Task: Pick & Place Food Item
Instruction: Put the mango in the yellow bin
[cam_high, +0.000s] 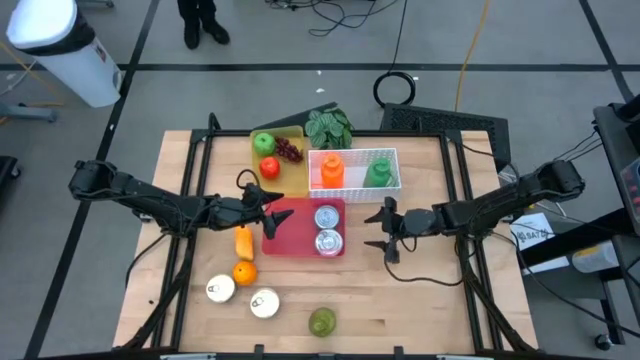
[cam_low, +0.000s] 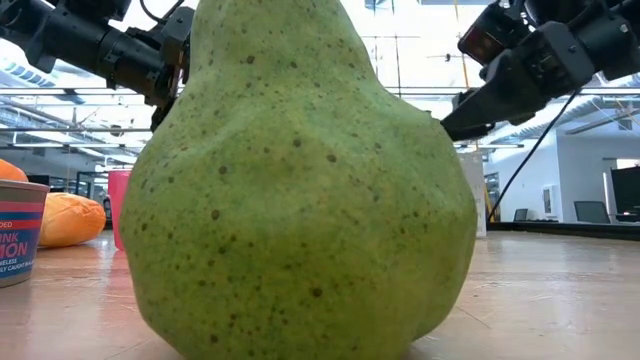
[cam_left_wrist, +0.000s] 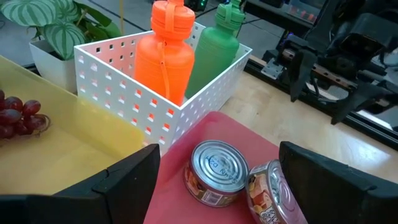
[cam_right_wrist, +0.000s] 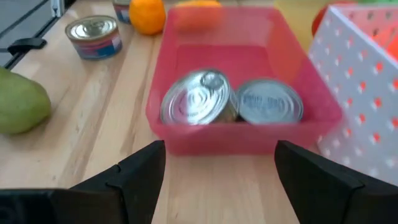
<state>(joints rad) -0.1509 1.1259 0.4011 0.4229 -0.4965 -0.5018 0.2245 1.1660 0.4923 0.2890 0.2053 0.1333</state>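
A red tray (cam_high: 296, 236) at the table's middle holds two tin cans (cam_high: 327, 216) (cam_high: 327, 241), one standing on its base, the other tilted. My left gripper (cam_high: 272, 205) hovers open over the tray's left edge with nothing between its fingers; in its wrist view both cans (cam_left_wrist: 214, 173) lie ahead of it. My right gripper (cam_high: 381, 228) stands open and empty just right of the tray, facing it (cam_right_wrist: 219, 149). A green pear (cam_high: 321, 321) rests near the front edge and fills the low view (cam_low: 300, 180).
Loose in front of the tray's left side lie an orange-yellow fruit (cam_high: 244, 242), an orange (cam_high: 244, 272) and two more cans (cam_high: 220, 290) (cam_high: 264, 303). Behind it stand a yellow tray (cam_high: 283, 140) with apples and grapes, a white basket (cam_high: 355, 186) with two bottles, and a potted plant (cam_high: 328, 128).
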